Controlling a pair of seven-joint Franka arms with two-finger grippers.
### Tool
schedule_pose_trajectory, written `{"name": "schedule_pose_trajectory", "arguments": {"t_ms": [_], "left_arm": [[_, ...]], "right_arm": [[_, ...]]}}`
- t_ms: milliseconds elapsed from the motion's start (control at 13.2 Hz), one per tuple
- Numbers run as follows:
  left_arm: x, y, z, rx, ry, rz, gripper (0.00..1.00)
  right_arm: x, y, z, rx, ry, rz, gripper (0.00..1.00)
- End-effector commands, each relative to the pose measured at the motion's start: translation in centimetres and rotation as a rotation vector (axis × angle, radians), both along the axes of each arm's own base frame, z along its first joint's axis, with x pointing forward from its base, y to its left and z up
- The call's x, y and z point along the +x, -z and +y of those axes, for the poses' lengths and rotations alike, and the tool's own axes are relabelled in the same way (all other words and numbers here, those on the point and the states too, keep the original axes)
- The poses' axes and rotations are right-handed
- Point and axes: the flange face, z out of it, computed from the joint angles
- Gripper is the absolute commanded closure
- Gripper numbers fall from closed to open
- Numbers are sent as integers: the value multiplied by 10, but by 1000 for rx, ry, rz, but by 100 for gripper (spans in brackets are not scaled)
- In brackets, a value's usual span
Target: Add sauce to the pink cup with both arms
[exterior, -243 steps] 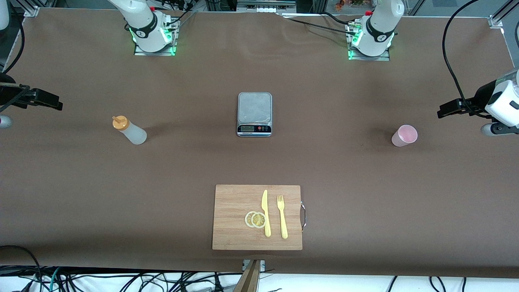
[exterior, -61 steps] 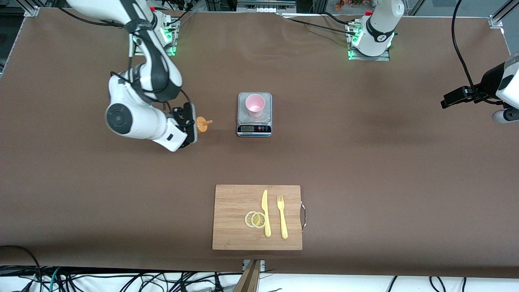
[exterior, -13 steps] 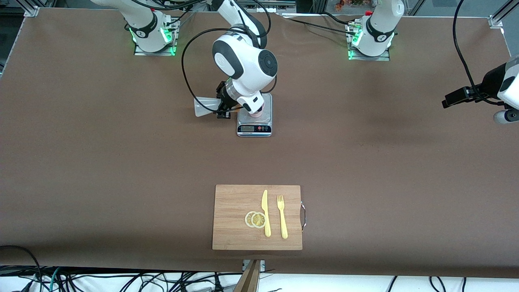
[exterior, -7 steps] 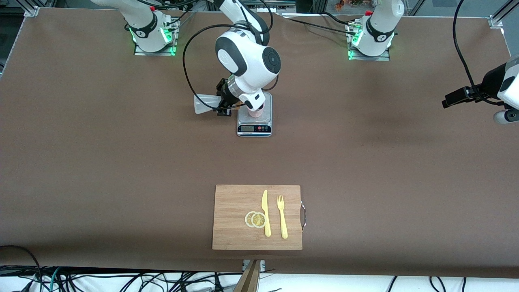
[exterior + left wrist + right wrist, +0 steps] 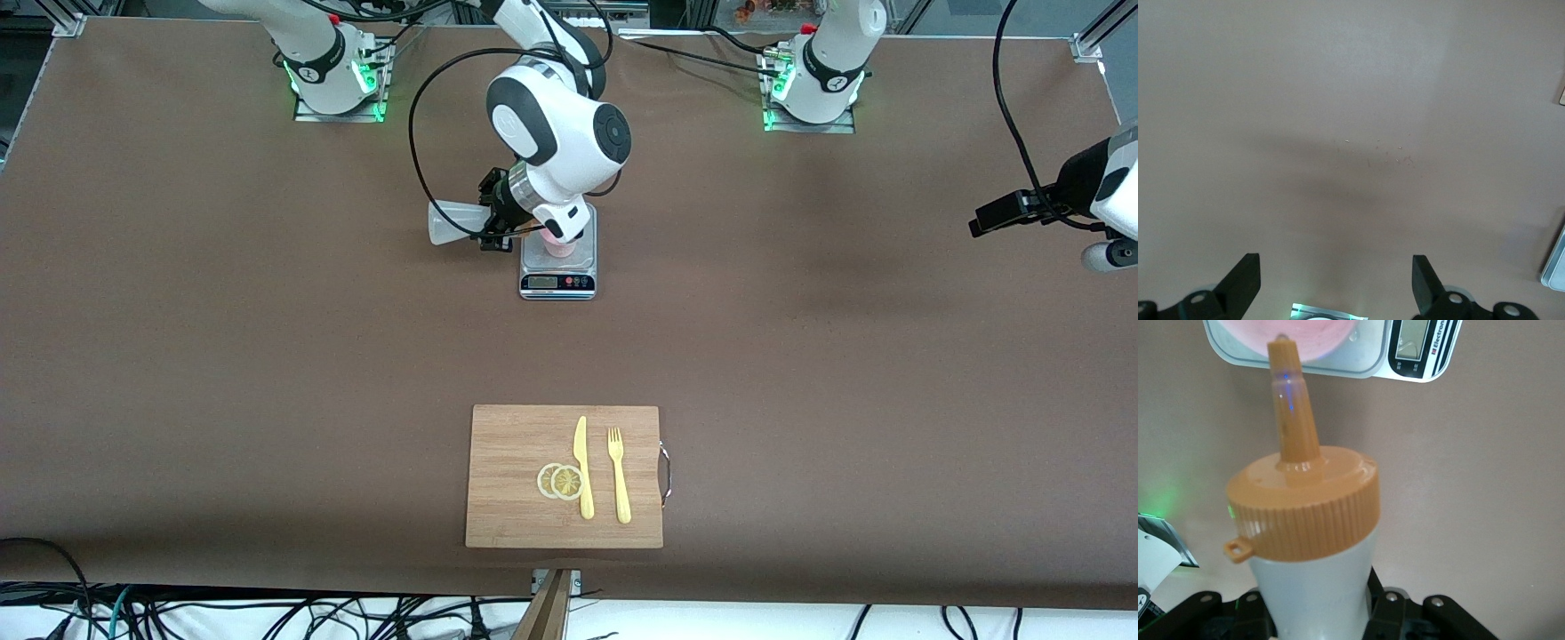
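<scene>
Right wrist view, sauce (image 5: 1313, 540) pinched in right jaws, nozzle over pink cup (image 5: 1313, 333), left jaws spread, waiting.

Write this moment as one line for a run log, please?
right gripper: shut on sauce bottle, tipped, nozzle over pink cup | cup: on scale | left gripper: open, waiting at table's end

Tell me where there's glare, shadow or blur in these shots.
Front view: even light, green glow at both bases. Left wrist view: soft broad shadow on the table. Right wrist view: sauce bottle close; a blue glint on its nozzle, pink cup slightly soft.
</scene>
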Motion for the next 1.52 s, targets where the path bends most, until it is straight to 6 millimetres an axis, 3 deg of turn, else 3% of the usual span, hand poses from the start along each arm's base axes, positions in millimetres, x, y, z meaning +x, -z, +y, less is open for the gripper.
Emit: {"name": "schedule_pose_trajectory", "arguments": {"t_ms": [0,758,1212,1439], "left_arm": [[-2,-1,1,-22,-9,4,0],[-2,-1,1,-22,-9,4,0],[-2,-1,1,-22,-9,4,0],[-2,-1,10,-23,-19,4,0]], "right_arm": [[1,-6,5,-42,-2,-22,100],[-4,1,6,-83,-14,-17,100],[-5,0,17,-86,-22,-23,100],[-5,-1,17,-84,-21,-22,100]]}}
